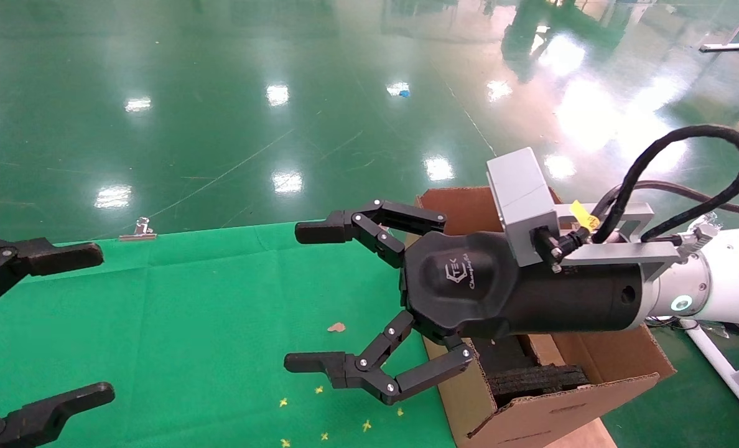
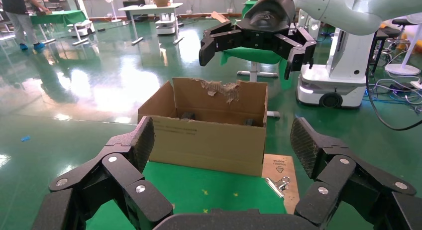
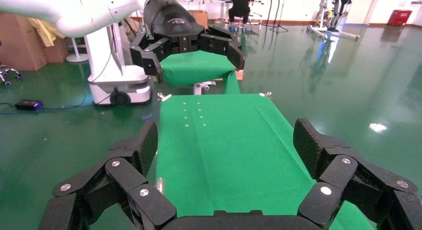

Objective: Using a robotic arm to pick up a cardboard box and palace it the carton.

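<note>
While the right gripper [image 1: 310,298] of the robotic arm [image 1: 724,280] hangs above the green cloth [image 1: 189,323] beside the carton [image 1: 562,404], its fingers are spread wide and hold nothing. Black foam [image 1: 531,379] shows inside the carton, which stands at the cloth's right edge. At the left edge of the cloth the left gripper [image 1: 65,323] is likewise wide open and empty. No other cardboard box is visible on the cloth

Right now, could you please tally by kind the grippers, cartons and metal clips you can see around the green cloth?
Grippers: 2, the left gripper and the right gripper, both open
Cartons: 1, the carton
Metal clips: at least 4
Total: at least 7
</note>
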`<state>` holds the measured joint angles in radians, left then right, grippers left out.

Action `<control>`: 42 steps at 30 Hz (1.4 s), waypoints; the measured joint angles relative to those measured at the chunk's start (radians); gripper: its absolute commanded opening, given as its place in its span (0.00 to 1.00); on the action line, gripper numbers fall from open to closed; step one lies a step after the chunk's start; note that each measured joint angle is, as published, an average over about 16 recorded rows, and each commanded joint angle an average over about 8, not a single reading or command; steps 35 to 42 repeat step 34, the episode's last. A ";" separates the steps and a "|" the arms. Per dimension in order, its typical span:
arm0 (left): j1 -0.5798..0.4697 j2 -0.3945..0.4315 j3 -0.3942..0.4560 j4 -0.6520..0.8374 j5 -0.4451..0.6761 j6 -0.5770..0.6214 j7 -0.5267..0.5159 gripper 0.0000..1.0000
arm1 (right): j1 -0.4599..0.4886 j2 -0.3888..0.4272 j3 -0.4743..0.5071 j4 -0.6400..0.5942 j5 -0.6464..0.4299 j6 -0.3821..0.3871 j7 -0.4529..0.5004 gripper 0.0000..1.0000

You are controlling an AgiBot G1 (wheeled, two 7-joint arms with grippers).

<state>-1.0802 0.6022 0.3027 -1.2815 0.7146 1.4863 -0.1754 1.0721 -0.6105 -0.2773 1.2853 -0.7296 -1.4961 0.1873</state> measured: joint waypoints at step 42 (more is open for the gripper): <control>0.000 0.000 0.000 0.000 0.000 0.000 0.000 1.00 | 0.004 -0.001 -0.004 -0.003 -0.002 0.001 0.001 1.00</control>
